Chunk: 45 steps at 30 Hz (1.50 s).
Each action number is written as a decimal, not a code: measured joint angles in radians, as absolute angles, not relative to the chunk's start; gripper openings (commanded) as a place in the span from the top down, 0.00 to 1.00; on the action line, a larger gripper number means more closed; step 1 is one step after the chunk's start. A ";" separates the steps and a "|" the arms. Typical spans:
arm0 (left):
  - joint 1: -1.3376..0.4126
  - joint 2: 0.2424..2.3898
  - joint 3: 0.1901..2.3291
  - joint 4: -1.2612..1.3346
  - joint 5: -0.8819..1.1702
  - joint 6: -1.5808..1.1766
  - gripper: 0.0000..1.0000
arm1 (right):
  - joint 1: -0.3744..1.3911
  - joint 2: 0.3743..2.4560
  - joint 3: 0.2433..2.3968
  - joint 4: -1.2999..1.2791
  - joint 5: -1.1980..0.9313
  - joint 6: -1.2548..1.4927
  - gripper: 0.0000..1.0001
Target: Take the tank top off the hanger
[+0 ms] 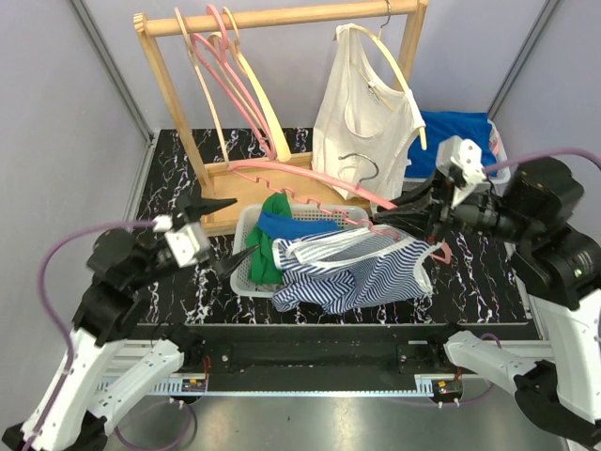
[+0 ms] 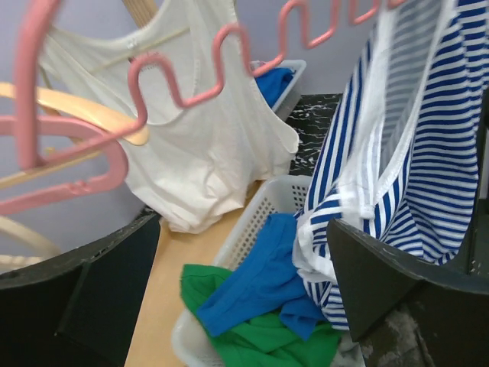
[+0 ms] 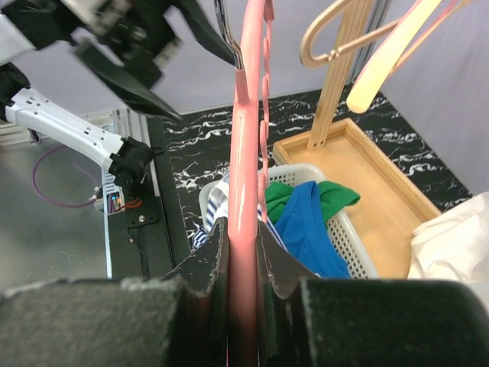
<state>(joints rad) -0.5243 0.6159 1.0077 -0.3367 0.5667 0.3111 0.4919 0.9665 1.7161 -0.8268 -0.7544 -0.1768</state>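
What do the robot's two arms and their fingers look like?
The two arms match. The left arm and right arm each have white lower links and chunky black joints above. The left purple cable loops along one and the right purple cable along the other. Each wrist carries a small white block. The fingers are matte black tapering wedges.

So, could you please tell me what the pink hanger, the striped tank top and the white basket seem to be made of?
The pink hanger looks like smooth moulded plastic, evenly coloured. The striped tank top is soft fabric, perhaps cotton knit; it drapes. The white basket seems matte plastic, with a moulded lattice wall.
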 measured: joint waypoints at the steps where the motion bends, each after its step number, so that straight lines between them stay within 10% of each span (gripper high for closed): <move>1: -0.524 0.584 1.012 -0.354 0.569 0.334 0.01 | 0.492 0.983 1.715 -0.826 -0.754 -0.178 1.00; 27: -0.524 0.752 1.253 -0.360 0.664 0.522 0.02 | 0.496 1.167 1.722 -0.829 -0.981 -0.199 1.00; 40: -0.559 0.891 1.323 -0.295 0.706 0.512 0.45 | 0.511 1.200 1.722 -0.823 -0.989 -0.208 1.00; 45: -0.569 0.908 1.323 -0.302 0.706 0.517 0.48 | 0.513 1.200 1.721 -0.786 -0.990 -0.192 1.00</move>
